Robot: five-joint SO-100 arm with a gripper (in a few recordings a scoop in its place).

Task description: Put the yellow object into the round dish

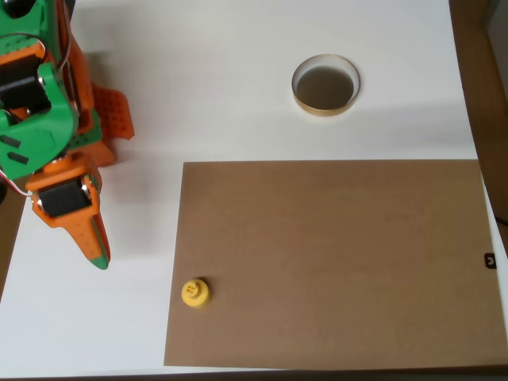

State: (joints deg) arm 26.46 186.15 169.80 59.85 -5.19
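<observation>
Fingers [97, 252] of your gripper are looking pressed together and holding nothing, while the yellow object [195, 293] is still waiting far from the round dish [325, 85].

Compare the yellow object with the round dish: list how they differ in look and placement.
The yellow object is bright yellow and solid with a knob on top; the round dish is tan-rimmed, dark inside and hollow. The yellow object is clearly smaller than the round dish. It sits on the brown sheet, while the dish rests on the white table. Both look round from overhead.
</observation>
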